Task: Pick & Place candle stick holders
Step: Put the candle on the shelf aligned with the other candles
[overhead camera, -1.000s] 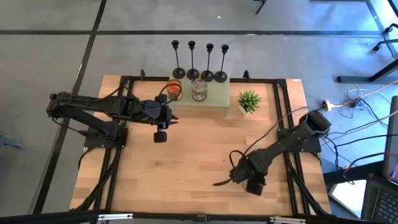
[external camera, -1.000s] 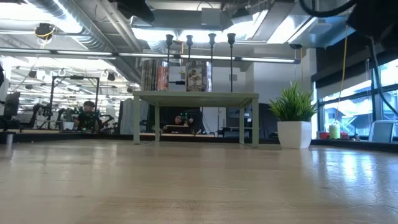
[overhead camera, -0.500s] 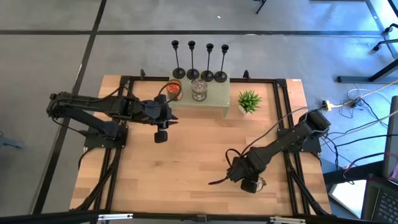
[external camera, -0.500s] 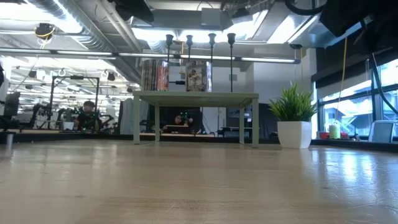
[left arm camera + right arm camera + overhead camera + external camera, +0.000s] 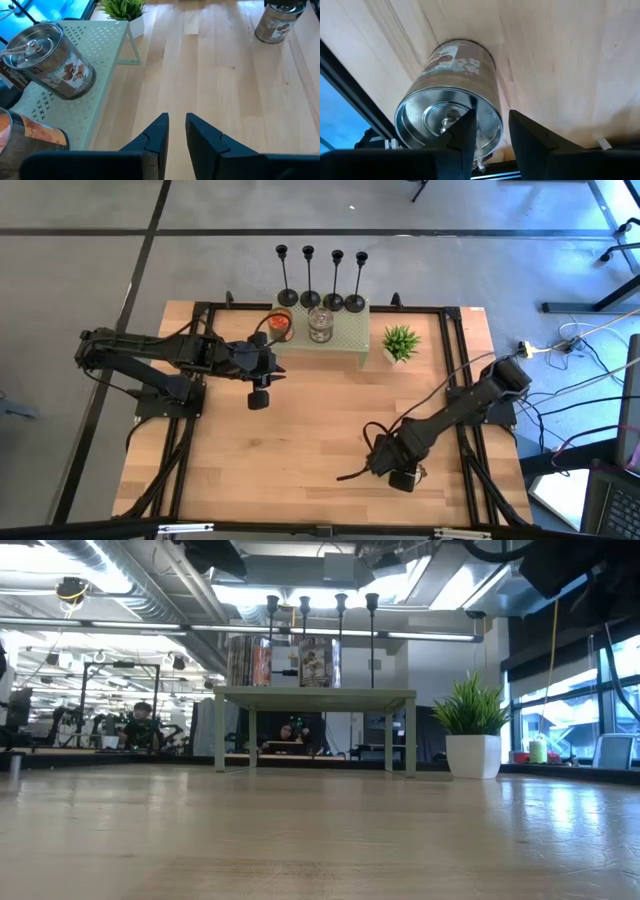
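The left gripper (image 5: 259,399) hovers over the wooden table (image 5: 300,460) just in front of the pale green shelf (image 5: 340,338), its fingers (image 5: 159,131) nearly together with a slim gap, holding nothing. The right gripper (image 5: 400,477) sits low near the table's front right, over a lidded jar (image 5: 451,110); its fingers are slightly parted, and I cannot tell whether they touch the jar. Four black candle stick holders (image 5: 320,278) stand upright in a row along the shelf's back edge, stems vertical, cups up. Two jars (image 5: 300,324) stand on the shelf, with a small green plant (image 5: 400,342) beside it.
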Action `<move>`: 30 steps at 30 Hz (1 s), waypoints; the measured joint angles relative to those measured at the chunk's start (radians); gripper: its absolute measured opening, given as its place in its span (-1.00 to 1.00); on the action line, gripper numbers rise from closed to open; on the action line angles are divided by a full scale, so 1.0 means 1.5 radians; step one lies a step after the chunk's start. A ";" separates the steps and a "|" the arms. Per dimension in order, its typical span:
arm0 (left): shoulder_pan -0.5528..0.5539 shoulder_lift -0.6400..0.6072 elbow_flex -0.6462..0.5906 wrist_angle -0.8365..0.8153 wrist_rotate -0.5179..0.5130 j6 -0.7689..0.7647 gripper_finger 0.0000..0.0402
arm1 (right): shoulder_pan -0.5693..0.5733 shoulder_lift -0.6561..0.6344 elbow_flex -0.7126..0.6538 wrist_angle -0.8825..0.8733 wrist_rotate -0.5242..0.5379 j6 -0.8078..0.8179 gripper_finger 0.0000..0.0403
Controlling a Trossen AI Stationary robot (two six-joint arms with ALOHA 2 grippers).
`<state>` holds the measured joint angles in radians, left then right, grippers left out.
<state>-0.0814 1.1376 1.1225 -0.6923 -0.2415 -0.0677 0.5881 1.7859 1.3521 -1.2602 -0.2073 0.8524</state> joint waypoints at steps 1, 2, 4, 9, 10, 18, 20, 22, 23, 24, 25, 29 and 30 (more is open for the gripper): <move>0.000 0.000 0.000 -0.001 0.000 0.000 -0.70 | 0.001 0.002 0.000 0.000 0.000 0.000 -0.42; 0.000 0.000 0.000 -0.003 0.000 0.000 -0.70 | 0.002 0.004 0.000 0.001 -0.001 0.001 -0.43; 0.000 0.000 0.000 -0.009 0.000 0.000 -0.70 | 0.003 0.006 0.000 0.002 -0.002 0.002 -0.46; 0.000 0.000 0.000 -0.016 0.000 0.000 -0.70 | 0.002 0.008 0.000 0.005 -0.003 0.002 -0.51; 0.000 0.000 0.000 -0.016 0.000 0.000 -0.70 | 0.002 0.008 0.000 0.006 -0.003 0.002 -0.52; 0.000 0.000 0.000 -0.015 0.000 0.000 -0.70 | 0.002 0.008 0.001 0.061 -0.007 -0.012 -0.85; 0.000 0.000 0.000 -0.016 0.000 0.000 -0.70 | 0.002 0.007 0.001 0.076 -0.006 -0.016 -0.92; 0.000 0.000 0.000 -0.015 0.000 0.001 -0.70 | 0.001 0.007 0.002 0.088 0.001 -0.019 -0.94; 0.000 0.000 0.000 -0.015 0.000 0.001 -0.70 | 0.001 0.007 0.002 0.095 0.014 -0.020 -0.94; 0.000 0.000 0.000 -0.015 0.000 0.000 -0.70 | 0.001 0.006 0.002 0.103 0.030 -0.020 -0.94; 0.000 0.000 0.000 -0.015 0.000 0.000 -0.70 | 0.001 0.006 0.003 0.110 0.045 -0.020 -0.95; 0.000 0.000 0.000 -0.015 0.000 0.000 -0.70 | -0.008 0.006 0.003 0.143 0.107 -0.015 -0.95; 0.000 0.000 0.000 -0.015 0.000 0.000 -0.70 | -0.012 0.006 0.003 0.155 0.120 -0.012 -0.95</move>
<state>-0.0814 1.1378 1.1225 -0.7155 -0.2413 -0.0673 0.5696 1.7950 1.3560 -1.0274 -0.0271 0.8339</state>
